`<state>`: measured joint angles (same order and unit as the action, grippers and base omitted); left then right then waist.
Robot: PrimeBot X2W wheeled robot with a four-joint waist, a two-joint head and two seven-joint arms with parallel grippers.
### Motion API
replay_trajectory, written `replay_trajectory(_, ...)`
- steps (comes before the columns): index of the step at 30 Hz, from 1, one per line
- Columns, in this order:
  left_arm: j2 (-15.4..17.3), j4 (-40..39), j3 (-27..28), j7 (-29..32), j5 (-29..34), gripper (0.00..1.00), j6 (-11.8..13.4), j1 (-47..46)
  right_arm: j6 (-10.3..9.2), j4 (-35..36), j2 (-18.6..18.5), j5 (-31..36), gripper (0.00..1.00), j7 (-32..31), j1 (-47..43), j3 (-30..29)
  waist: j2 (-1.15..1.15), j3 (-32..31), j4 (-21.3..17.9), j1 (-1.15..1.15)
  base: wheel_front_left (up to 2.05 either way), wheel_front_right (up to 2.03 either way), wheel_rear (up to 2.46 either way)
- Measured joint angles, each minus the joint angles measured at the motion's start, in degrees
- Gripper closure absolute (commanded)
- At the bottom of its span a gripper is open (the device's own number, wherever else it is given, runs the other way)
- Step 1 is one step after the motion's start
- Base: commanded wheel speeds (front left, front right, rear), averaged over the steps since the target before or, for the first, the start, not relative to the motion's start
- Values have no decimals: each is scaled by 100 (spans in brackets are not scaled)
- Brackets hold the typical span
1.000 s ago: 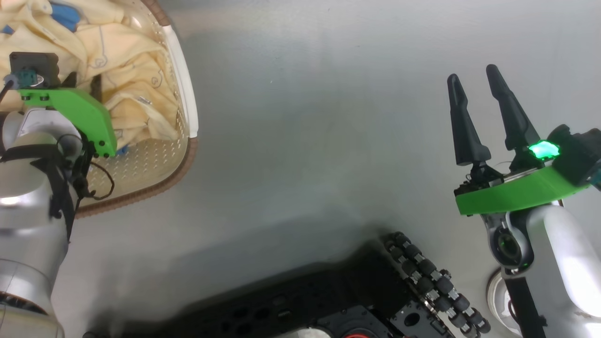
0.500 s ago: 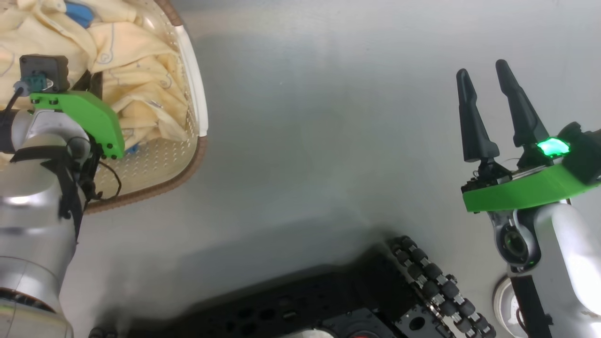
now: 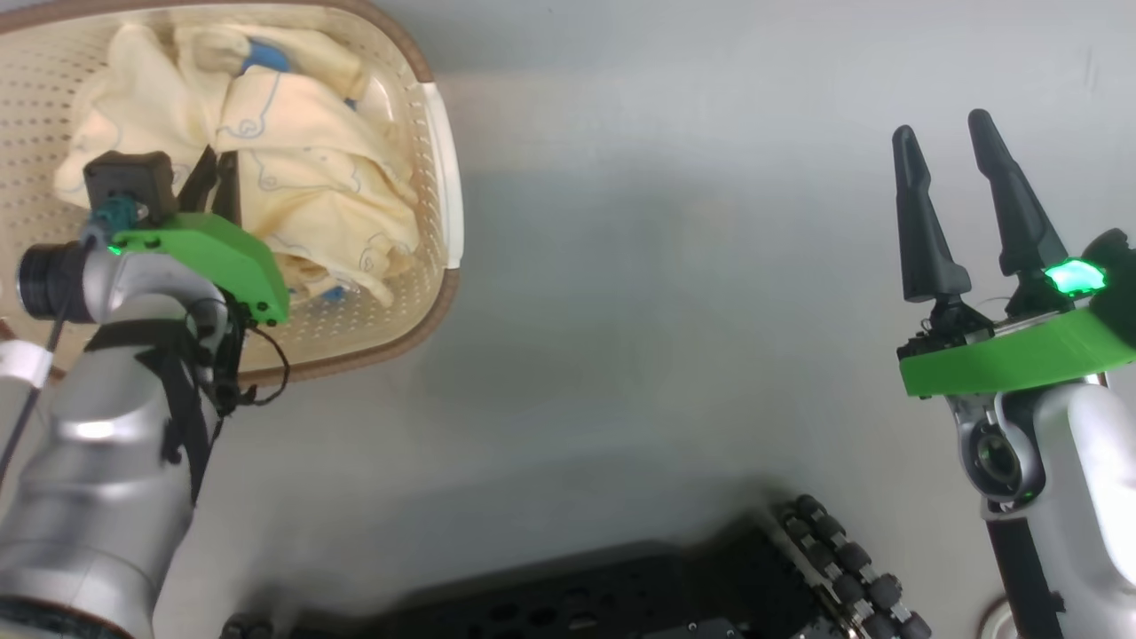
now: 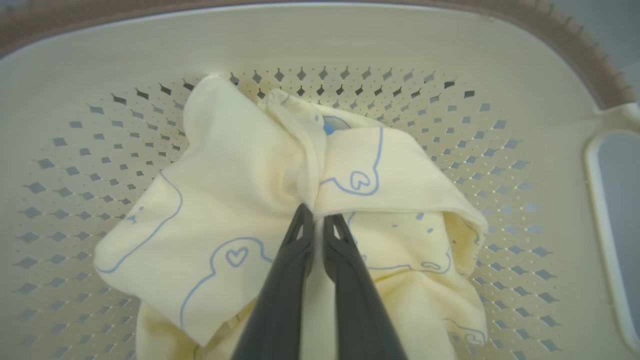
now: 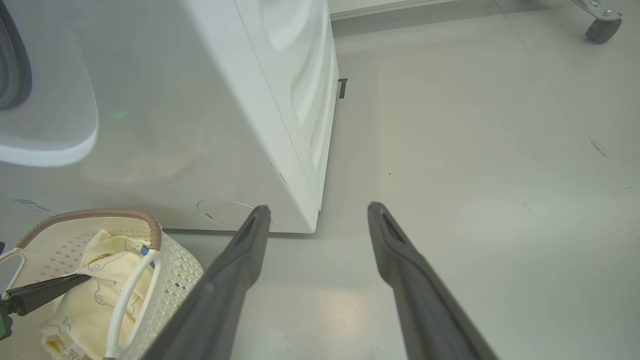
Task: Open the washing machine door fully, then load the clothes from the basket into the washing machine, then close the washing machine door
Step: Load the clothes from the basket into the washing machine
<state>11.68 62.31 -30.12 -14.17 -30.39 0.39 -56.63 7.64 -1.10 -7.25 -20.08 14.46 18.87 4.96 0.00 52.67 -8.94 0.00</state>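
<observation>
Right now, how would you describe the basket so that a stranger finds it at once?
Find the big white washing machine; the basket stands on the grey floor close by its front. It alone is cream plastic with perforated walls, a brown woven-look rim and pale yellow clothes inside.

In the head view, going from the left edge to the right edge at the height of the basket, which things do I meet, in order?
The basket with the clothes inside → the floor, bare and grey → the right gripper, its fingers apart.
</observation>
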Motion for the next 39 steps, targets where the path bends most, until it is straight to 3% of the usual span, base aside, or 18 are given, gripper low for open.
replay_trajectory(6,-22,-1220,397,-1,396,100,270,847,0,-36,-87,48,0,0,-197,-53,0,-415,204,0,0,0,0)
replay_trajectory(14,-185,-2204,1026,-1,786,100,319,1853,0,-112,-151,54,0,0,-443,-109,0,-1039,426,0,0,0,0)
replay_trajectory(29,-746,-3593,2117,-1,1548,100,108,3646,0,-320,-178,149,0,0,-1100,-121,0,-2527,832,0,0,0,0)
replay_trajectory(39,-909,-4147,2581,-1,1684,100,-44,4835,0,-425,-177,202,0,0,-1661,-98,0,-3565,918,-1,0,0,0)
